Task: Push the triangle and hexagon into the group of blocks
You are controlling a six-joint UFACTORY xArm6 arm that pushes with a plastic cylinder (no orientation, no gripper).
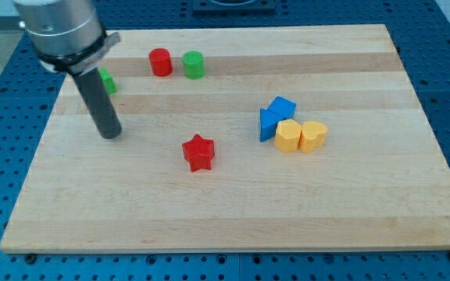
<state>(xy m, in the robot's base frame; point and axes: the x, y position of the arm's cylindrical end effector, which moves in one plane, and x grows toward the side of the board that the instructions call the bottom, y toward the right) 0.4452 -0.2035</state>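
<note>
The desk (233, 226) lay open along the view's bottom and right. My tip (111, 134) stood at the view's left, with clear passage toward the red star (199, 152). A red cylinder (160, 62) and green cylinder (194, 65) blocked the top. Two blue blocks (276, 115) and two yellow blocks (301, 136), touching, obstructed right of centre.

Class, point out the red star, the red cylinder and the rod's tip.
red star (199, 151), camera view, its top face.
red cylinder (160, 61), camera view, its side.
my tip (111, 134), camera view, the rod's very end.

no readable text, labels, numbers or signs anywhere in this view
</note>
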